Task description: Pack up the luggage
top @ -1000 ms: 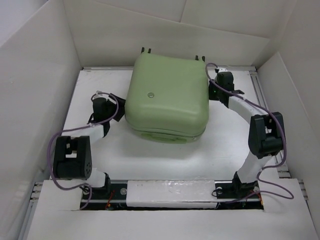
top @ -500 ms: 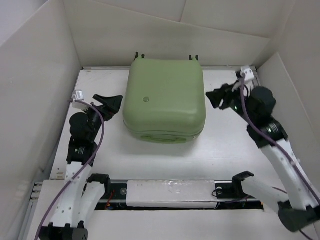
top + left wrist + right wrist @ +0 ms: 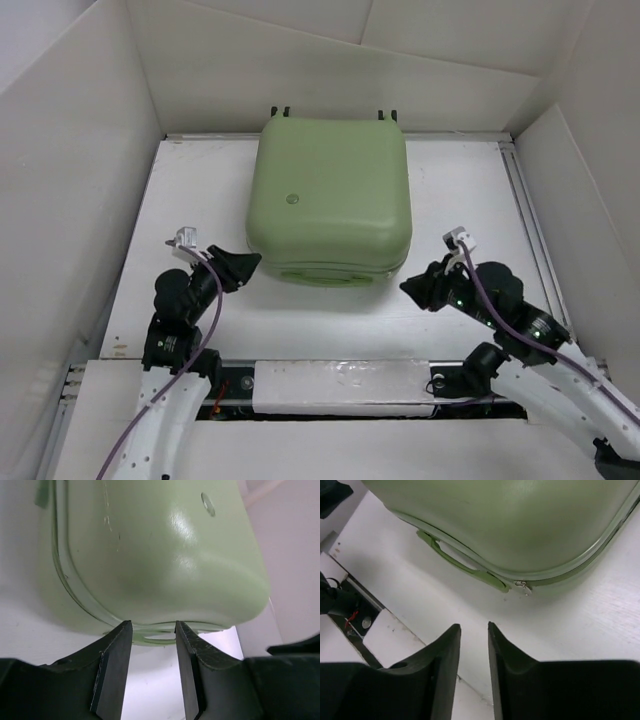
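The luggage, a pale sage-green hard-shell suitcase, lies closed and flat at the back middle of the table. Its silver badge faces up, its wheels point to the back wall and its handle faces the near edge. My left gripper is open and empty, just off the near-left corner. In the left wrist view the luggage and its handle lie just beyond my gripper. My right gripper is open and empty, off the near-right corner. In the right wrist view my gripper hangs over bare table, short of the handle and zipper pull.
White walls enclose the table on the left, back and right. A metal rail runs along the right edge. The arm bases and a white strip sit at the near edge.
Both arms have drawn back from the suitcase's left and right sides to its near corners. The suitcase, tilted a second ago, now lies flat and still.
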Controlling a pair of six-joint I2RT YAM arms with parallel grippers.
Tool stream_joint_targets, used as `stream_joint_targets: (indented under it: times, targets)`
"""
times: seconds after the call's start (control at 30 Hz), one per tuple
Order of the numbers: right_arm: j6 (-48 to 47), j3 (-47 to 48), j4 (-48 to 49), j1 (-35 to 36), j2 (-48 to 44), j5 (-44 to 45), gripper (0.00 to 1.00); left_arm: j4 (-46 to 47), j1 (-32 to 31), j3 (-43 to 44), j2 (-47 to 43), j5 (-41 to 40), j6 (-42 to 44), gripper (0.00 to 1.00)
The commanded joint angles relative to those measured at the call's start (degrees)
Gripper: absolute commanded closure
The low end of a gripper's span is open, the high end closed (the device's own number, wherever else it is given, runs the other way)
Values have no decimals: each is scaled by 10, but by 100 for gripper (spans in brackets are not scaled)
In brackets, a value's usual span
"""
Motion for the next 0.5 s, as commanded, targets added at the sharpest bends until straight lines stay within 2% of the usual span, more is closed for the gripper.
stream_joint_targets:
  times: [0.0, 0.03, 0.23, 0.33, 0.47]
  targets:
    - [28, -41, 79, 31, 62, 15, 63, 31, -1, -47, -2, 56, -18, 65]
    - [28, -62, 100, 37, 74, 35, 58, 53, -1, -60, -2, 62, -25, 65]
    - [2, -131, 251, 43, 87, 113, 47, 130, -1, -134, 25, 77, -30, 59]
    - [1, -152, 309, 25, 107, 106, 41, 170, -1, -155, 60, 84, -20, 54]
    - [-23, -159, 359, -4, 177, 65, 37, 241, -1, -184, 114, 103, -14, 42]
